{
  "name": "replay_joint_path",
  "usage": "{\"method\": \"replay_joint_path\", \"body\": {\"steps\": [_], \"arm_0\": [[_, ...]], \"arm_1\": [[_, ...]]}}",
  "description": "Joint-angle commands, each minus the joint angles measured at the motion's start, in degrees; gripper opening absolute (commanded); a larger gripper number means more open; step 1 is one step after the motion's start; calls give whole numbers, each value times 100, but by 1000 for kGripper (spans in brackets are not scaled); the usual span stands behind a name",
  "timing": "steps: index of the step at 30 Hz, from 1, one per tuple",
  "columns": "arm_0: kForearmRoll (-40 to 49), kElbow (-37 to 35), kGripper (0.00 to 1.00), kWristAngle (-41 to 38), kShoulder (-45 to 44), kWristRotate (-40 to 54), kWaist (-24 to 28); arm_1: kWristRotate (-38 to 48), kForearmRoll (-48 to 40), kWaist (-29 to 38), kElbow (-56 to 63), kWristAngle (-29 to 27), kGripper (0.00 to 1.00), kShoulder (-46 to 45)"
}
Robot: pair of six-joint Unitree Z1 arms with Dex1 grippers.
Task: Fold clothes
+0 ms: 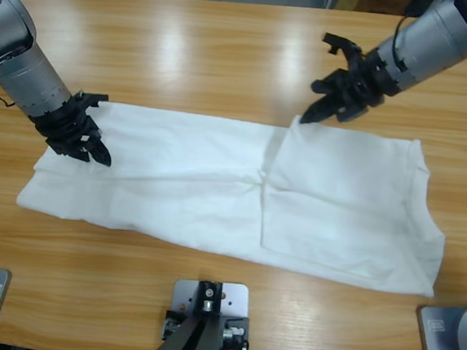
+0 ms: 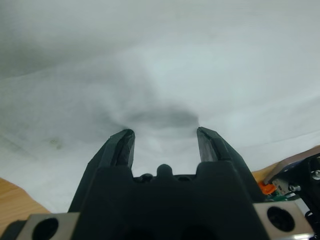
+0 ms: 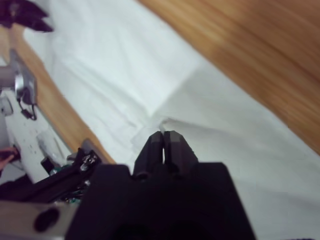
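The white T-shirt point(image 1: 240, 192) lies flat along the desk point(image 1: 228, 52). Left gripper point(image 1: 85, 141) presses its end with spread fingers, probably anchoring; right gripper point(image 1: 312, 112) pinches the folded corner, ready to pull.

The T-shirt point(image 1: 216, 182) is soft white cloth, matt and lightly creased, with one layer folded over at the right of the frame. The surface point(image 1: 228, 52) beneath is smooth wood with a glossy varnish that mirrors pale lights. Each claw, left point(image 1: 96, 153) and right point(image 1: 308, 116), looks like matt black plastic; the arms are brushed silver-grey metal.
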Motion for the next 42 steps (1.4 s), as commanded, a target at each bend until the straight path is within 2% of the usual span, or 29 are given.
{"method": "replay_joint_path", "body": {"steps": [1,2,3,4,5,6,9,15,16,17,18,19,20,24,28,31,34,39,42], "arm_0": [[-186,357,508,25,70,-43,-45],[-191,361,508,18,70,-43,-45],[-195,364,508,21,70,-43,-45],[-195,366,508,21,70,-41,-45],[-198,366,508,20,77,-43,-45],[-205,366,508,18,81,-41,-45],[-272,421,508,0,88,-47,-66],[-327,517,508,81,-123,-41,-181],[-327,515,508,114,-202,-41,-225],[-327,508,508,134,-265,-38,-261],[-327,496,508,141,-309,-22,-295],[-327,472,508,141,-352,15,-358],[-327,436,508,136,-387,59,-437],[-313,181,508,194,-587,126,-924],[159,-494,505,438,-789,99,-949],[243,-1049,503,369,-853,-108,-926],[245,-1457,491,165,-705,-439,-1133],[236,-1831,293,-9,-193,-574,-1654],[213,-2028,278,7,102,-637,-1896]], "arm_1": [[-58,60,304,19,58,0,714],[18,100,304,19,-45,0,737],[152,172,304,18,-270,163,732],[285,278,310,12,-594,662,702],[350,318,345,35,-880,957,619],[380,318,394,58,-1096,1000,496],[465,368,454,102,-1618,1000,-17],[1366,320,454,585,-2207,992,-1446],[1505,290,454,779,-2336,838,-1571],[1604,211,454,1030,-2425,459,-1652],[1730,123,448,1297,-2562,208,-1691],[1888,9,434,1582,-2666,30,-1712],[2066,-163,389,1881,-2708,0,-1743],[2395,-893,259,2675,-2550,0,-1887],[2421,-991,259,2693,-2350,0,-1722],[2419,-991,260,2691,-2279,0,-1613],[2419,-1095,260,2792,-2355,0,-1455],[2472,-1251,252,2869,-2708,0,-1191],[2467,-1281,234,2821,-2712,0,-1191]]}}
